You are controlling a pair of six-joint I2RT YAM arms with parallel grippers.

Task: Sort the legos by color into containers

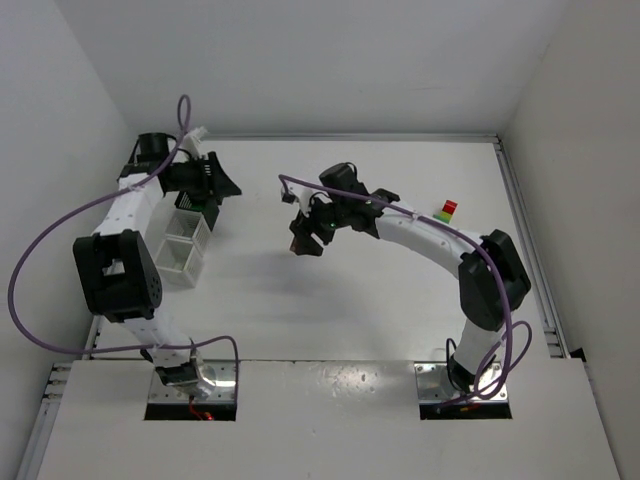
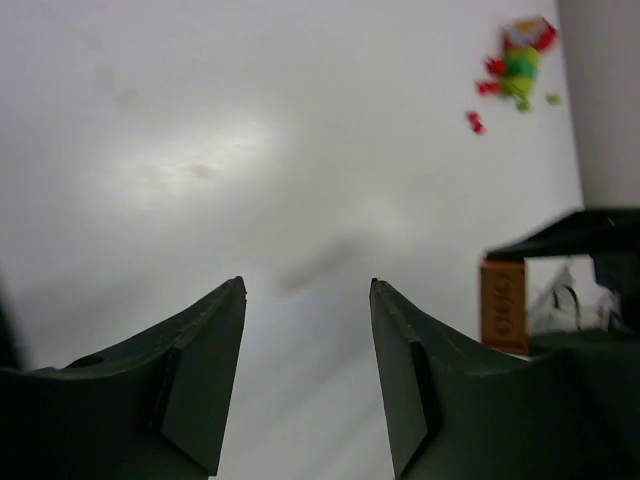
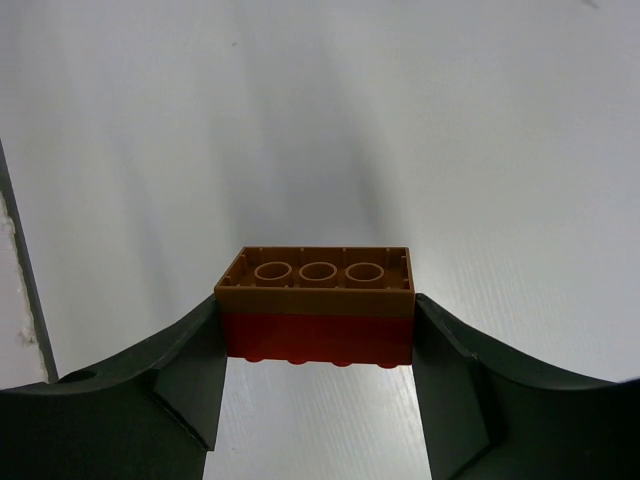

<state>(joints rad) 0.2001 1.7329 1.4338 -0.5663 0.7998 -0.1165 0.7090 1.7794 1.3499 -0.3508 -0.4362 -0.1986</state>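
so the right gripper is clamped on a two-layer brick, brown stacked on red, out over the middle of the white desk. left gripper is spread apart with nothing in it, over by the far end of the containers on the left. small pile of red and green legos sits far right

Robot lab; white encl. walls, 2 bolted arms

Containers stand left, legos right, block between them.
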